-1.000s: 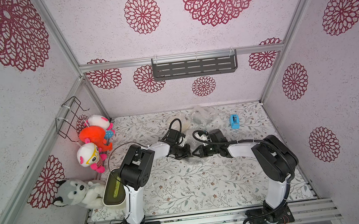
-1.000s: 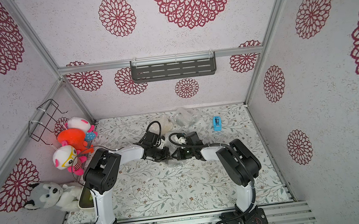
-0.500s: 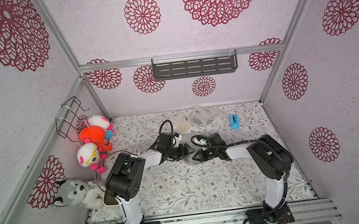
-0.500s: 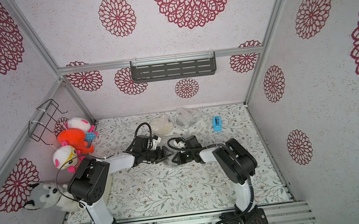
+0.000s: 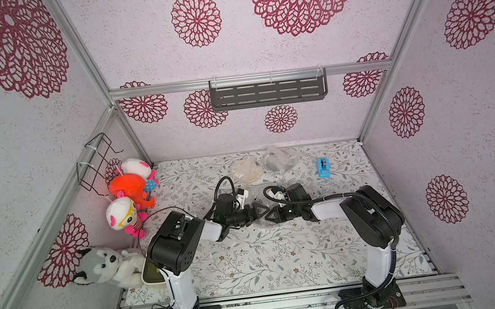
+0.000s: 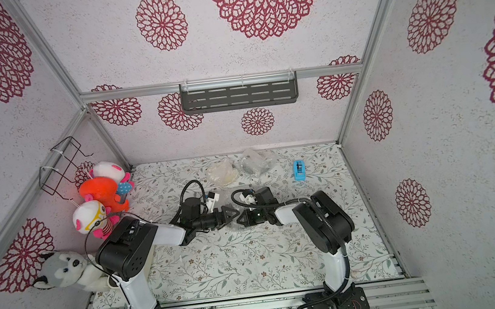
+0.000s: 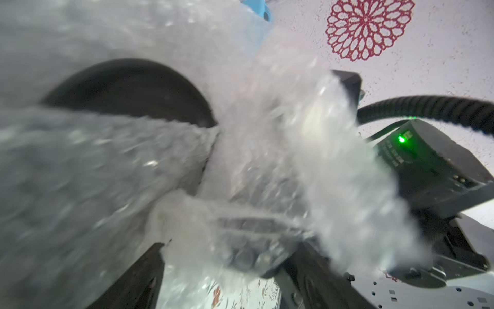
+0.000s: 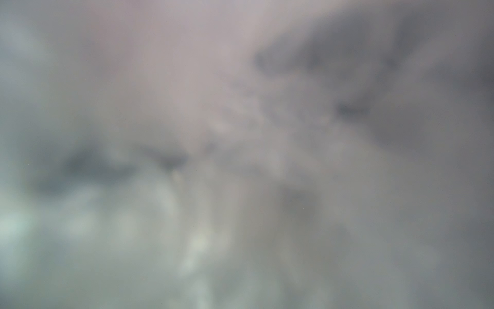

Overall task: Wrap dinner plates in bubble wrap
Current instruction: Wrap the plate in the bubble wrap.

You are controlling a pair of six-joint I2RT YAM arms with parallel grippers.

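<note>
Left gripper (image 5: 257, 212) jaws spread apart. Right gripper (image 5: 270, 216) clamped on bubble wrap (image 7: 294, 160) enclosing 1 dark plate (image 7: 128, 91). Cream tub (image 5: 152, 280) behind left arm (image 5: 180, 289): contents hidden.

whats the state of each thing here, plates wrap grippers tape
left gripper: open
right gripper: shut on bubble wrap
dark-rimmed plate: partly under wrap, between the grippers
cream plate: wrapped, at the back
black plate: wrapped, at the back
tape dispenser: untouched, off to the side
</note>
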